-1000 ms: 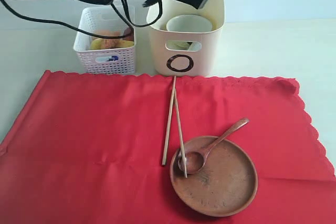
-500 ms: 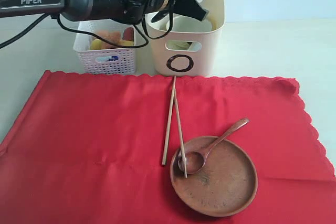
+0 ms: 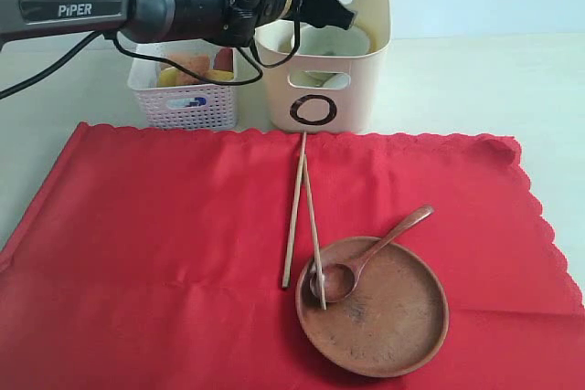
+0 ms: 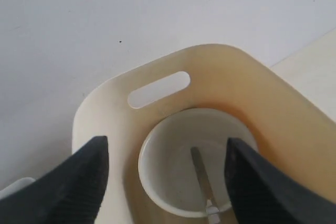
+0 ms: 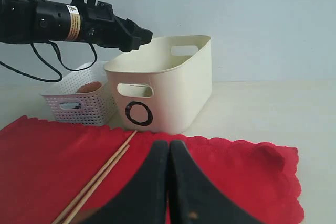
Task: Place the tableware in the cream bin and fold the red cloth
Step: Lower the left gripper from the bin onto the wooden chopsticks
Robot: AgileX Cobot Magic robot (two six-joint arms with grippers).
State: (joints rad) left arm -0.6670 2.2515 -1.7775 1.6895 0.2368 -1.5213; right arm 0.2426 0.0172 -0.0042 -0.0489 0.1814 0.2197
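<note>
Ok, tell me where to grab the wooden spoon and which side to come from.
Take the wooden spoon by its handle's free end, which sticks out past the plate rim and looks lifted off the red cloth. Come down from above, jaws across the handle. Its bowl sits low in the plate beside a chopstick tip, so that end is crowded.

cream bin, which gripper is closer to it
Left. The left gripper hangs over the open cream bin; the right gripper sits high above the table, apart from the bin.
</note>
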